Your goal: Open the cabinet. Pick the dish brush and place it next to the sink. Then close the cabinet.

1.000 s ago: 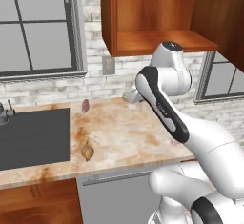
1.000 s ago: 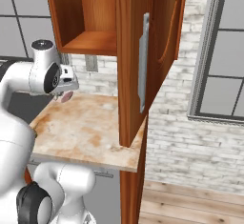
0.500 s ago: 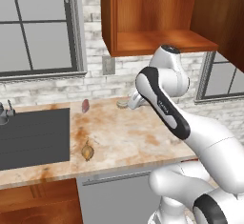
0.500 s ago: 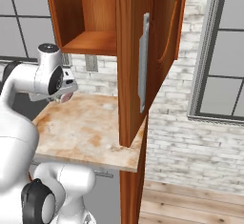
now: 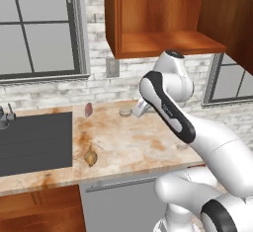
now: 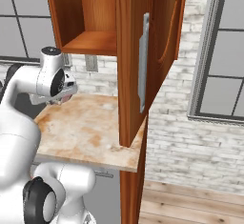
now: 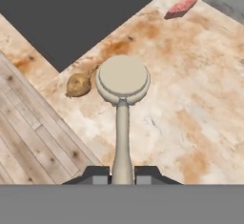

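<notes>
Claw (image 7: pixel 122 173) pinches slim-handled, round cream-headed dish brush (image 7: pixel 122 82) over mottled marble

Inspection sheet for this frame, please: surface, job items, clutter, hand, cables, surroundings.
Surface: beige marble counter, rust-stained.
Cabinet: wall cabinet open, door swung wide, shelf bare.
Dish brush: dish brush held by its handle above the counter, round head forward.
Sink: dark sink at the counter's left, nothing in it.
Clutter: brown onion-like lump beside the sink; pinkish lump near the wall.
Hand: hand shut on the brush handle.
Cables: nothing seen.
Surroundings: brick wall, windows, wall outlet.
</notes>
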Motion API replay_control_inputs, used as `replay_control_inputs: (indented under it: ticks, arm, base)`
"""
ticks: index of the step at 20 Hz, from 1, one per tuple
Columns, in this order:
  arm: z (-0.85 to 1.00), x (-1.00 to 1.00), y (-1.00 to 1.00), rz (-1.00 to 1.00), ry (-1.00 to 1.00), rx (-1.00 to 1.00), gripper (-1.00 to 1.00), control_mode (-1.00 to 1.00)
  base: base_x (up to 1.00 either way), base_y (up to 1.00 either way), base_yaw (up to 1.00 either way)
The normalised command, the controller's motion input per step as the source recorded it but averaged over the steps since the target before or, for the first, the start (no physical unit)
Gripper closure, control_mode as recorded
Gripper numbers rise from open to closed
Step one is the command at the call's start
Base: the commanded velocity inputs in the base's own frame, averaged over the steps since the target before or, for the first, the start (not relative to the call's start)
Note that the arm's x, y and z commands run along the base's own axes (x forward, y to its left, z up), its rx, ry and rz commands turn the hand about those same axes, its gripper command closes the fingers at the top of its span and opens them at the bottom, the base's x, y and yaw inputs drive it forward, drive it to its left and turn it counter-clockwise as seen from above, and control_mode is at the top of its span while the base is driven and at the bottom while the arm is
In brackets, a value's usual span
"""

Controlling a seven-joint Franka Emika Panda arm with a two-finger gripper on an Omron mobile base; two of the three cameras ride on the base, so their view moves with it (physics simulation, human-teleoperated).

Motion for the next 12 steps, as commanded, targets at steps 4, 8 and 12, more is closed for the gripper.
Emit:
replay_control_inputs:
  ticks: [4, 8, 12]
  arm:
    - [-0.18, 0.24, 0.08, 0.14, 0.03, 0.00, 1.00, -1.00]
    - [-0.36, 0.42, 0.13, 0.08, 0.06, 0.00, 1.00, -1.00]
    - [-0.53, 0.37, 0.21, 0.00, 0.01, 0.00, 1.00, -1.00]
  base:
    - [0.00, 0.00, 0.00]
    - [0.00, 0.00, 0.00]
    - [0.00, 0.00, 0.00]
